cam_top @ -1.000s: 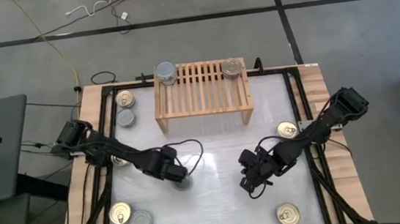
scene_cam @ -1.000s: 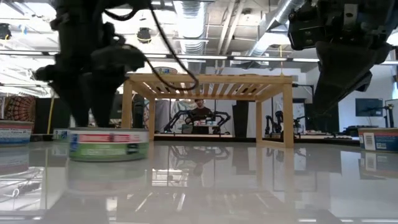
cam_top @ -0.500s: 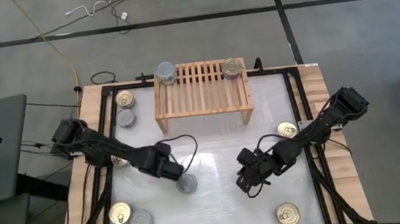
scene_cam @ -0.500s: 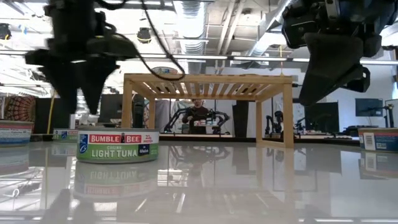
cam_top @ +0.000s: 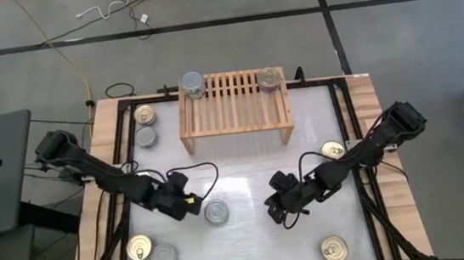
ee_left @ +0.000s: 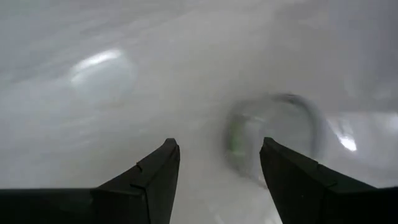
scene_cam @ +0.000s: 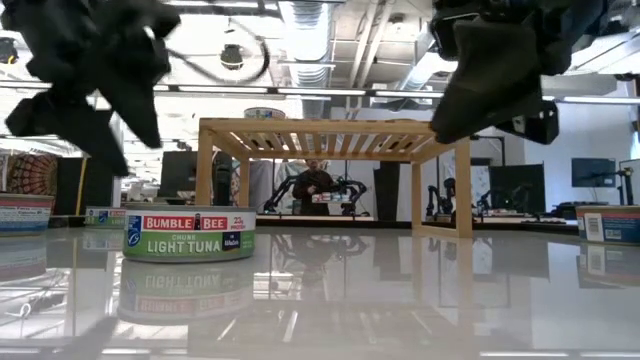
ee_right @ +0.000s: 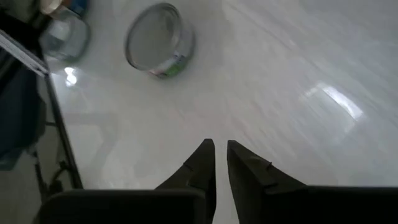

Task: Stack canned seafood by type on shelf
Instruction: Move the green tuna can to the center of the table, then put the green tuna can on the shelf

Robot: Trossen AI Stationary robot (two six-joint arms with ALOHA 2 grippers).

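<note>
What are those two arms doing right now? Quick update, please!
Left gripper open, empty, beside the silver-topped tuna can. Right gripper nearly shut, empty, mid-table. Shelf holds two cans. Nothing in the way.

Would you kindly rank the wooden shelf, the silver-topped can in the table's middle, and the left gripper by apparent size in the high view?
1. The shelf, clearly largest.
2. The left gripper, which is dark and merges with its arm.
3. The silver-topped can, smallest.
</note>
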